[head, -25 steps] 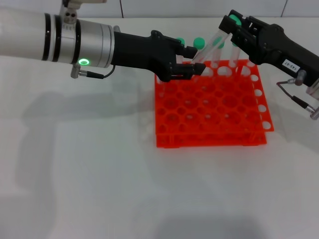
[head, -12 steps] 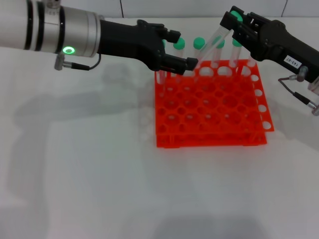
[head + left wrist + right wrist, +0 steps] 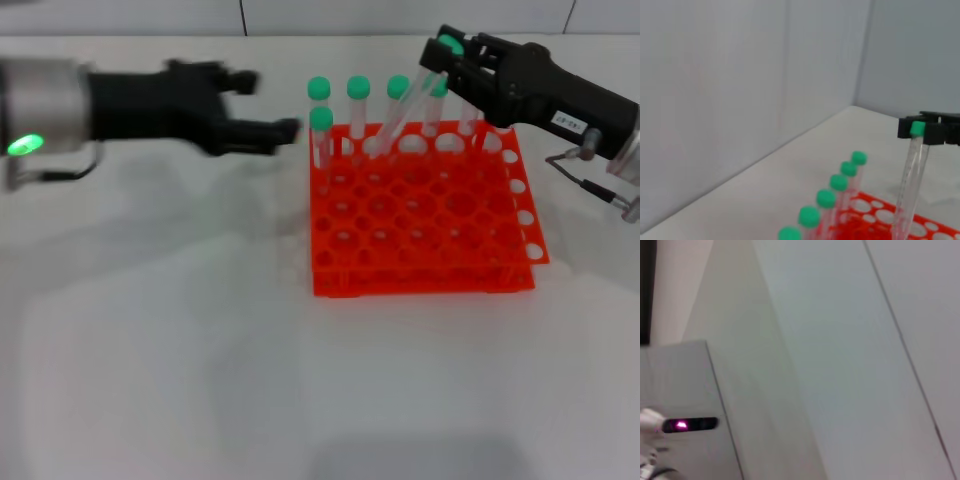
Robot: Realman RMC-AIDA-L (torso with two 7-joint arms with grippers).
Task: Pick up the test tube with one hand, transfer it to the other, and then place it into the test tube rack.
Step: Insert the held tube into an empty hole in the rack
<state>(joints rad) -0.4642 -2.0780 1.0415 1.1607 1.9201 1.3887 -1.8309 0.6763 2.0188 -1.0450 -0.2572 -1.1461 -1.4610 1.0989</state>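
Slanted over the back rows of the test tube rack [image 3: 425,210]: the test tube [image 3: 410,100], green cap pinched in the right gripper [image 3: 447,52], lower end in the air above the rack's rear holes. Just beside it, other capped tubes [image 3: 358,112] upright along the back edge. Left of the rack, apart from it, the left gripper [image 3: 268,108], fingers spread, empty.

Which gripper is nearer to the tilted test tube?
Right. The right gripper grips the test tube at its cap; the left gripper is apart, left of the rack.
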